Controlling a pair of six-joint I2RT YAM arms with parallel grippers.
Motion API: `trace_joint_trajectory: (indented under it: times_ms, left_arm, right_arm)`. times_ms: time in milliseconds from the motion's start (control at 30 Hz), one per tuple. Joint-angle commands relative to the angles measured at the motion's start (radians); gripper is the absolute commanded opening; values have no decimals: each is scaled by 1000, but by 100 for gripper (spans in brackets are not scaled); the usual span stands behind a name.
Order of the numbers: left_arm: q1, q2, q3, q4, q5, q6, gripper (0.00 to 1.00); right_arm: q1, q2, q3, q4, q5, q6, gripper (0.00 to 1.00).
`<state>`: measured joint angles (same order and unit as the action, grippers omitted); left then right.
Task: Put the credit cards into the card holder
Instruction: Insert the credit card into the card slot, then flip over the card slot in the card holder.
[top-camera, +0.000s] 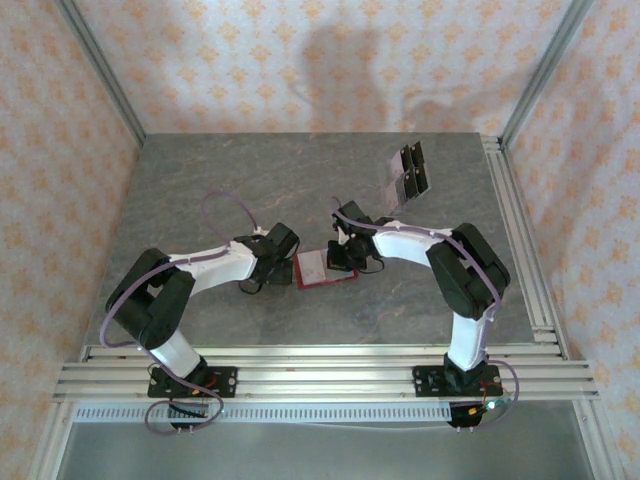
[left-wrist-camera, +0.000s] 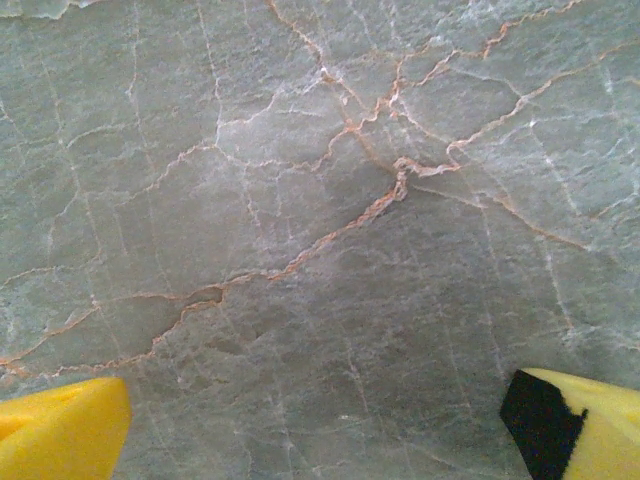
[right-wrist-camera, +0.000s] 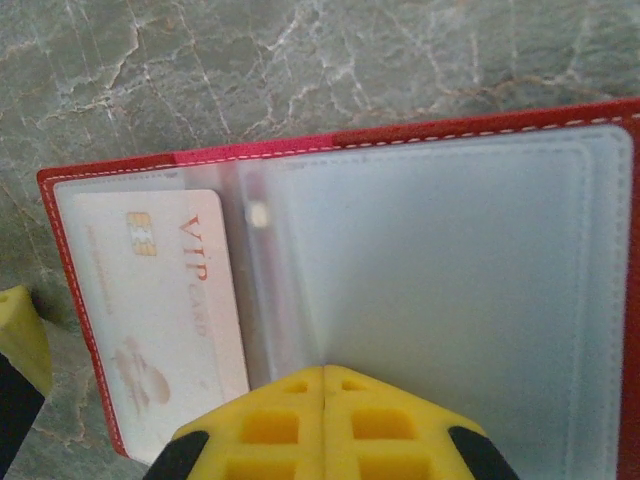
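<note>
Grey-green veined stone tabletop, walled by patterned paper: loading a card holder, one card seated.

Red stitched folding card holder with clear plastic leaves lies open and flat near the table's middle, between the two arms; a pale card printed "VIP CARD" sits in its left pocket. The right gripper has its yellow fingers pressed together over a clear leaf beside the card, apparently pinching nothing. The left gripper hovers over bare stone just beside the holder, fingers spread wide and empty, presumably ready to fetch. Remaining dark grey credit cards lie clustered at the far right, well apart from the holder, so the task appears barely begun.
</note>
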<state>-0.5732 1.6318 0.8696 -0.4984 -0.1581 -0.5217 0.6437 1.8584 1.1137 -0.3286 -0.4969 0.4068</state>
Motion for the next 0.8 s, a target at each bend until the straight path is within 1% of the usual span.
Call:
trace_joint_trajectory:
  times_ms: [0, 100, 233, 767]
  left_arm:
    - [8, 18, 16, -31, -16, 15, 100]
    - [9, 19, 29, -35, -17, 22, 100]
    - [9, 28, 49, -39, -20, 22, 100]
    - [9, 72, 108, -35, -14, 11, 100]
  right_arm:
    - [-9, -71, -16, -30, 20, 4, 0]
    - [-4, -116, 3, -43, 18, 7, 0]
    - [6, -123, 46, -65, 18, -6, 1]
    - [15, 60, 153, -53, 5, -40, 1]
